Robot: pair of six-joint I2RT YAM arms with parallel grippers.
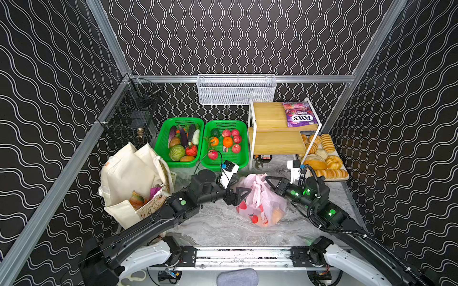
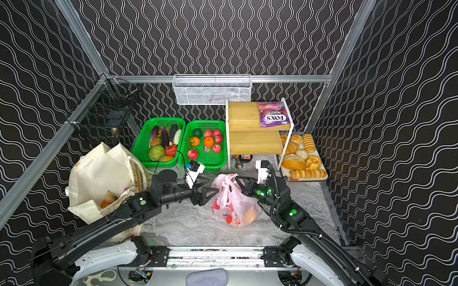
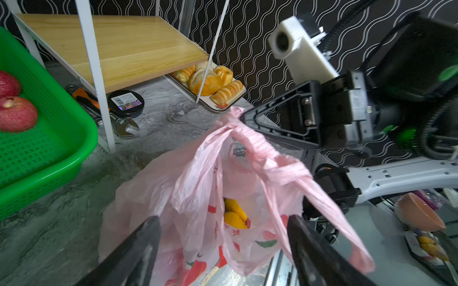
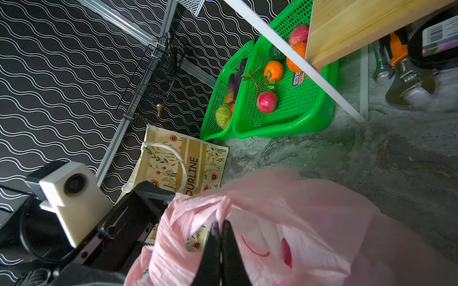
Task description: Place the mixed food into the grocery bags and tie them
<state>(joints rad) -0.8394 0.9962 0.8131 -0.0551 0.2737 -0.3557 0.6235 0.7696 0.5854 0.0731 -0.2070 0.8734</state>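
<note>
The pale-pink plastic bag point(image 1: 262, 205) point(image 2: 235, 205) stands mid-table with a yellow fruit point(image 3: 234, 214) inside. Its handles point(image 3: 280, 166) cross in a twist above the mouth. My right gripper point(image 1: 267, 178) point(image 4: 220, 224) is shut on one handle end, which it holds up. My left gripper point(image 1: 244, 198) point(image 3: 223, 219) is open, with its fingers wide on either side of the bag's loose upper folds. The cream canvas tote point(image 1: 128, 173) point(image 2: 99, 170) slumps at the left, with an orange packet point(image 1: 137, 199) and a purple packet point(image 1: 155, 190) showing in its mouth. Red apples point(image 1: 212, 154) and oranges point(image 1: 227, 141) lie in a green basket point(image 1: 224, 121).
A second green basket point(image 1: 182, 120) holds vegetables. A wooden shelf rack point(image 1: 275, 146) carries a purple FOX'S packet point(image 1: 298, 117); a wrench point(image 3: 124, 125) and a round tin point(image 3: 126, 102) lie under it. A bread tray point(image 1: 322, 158) sits at the right. Wire baskets point(image 1: 235, 89) hang on the walls.
</note>
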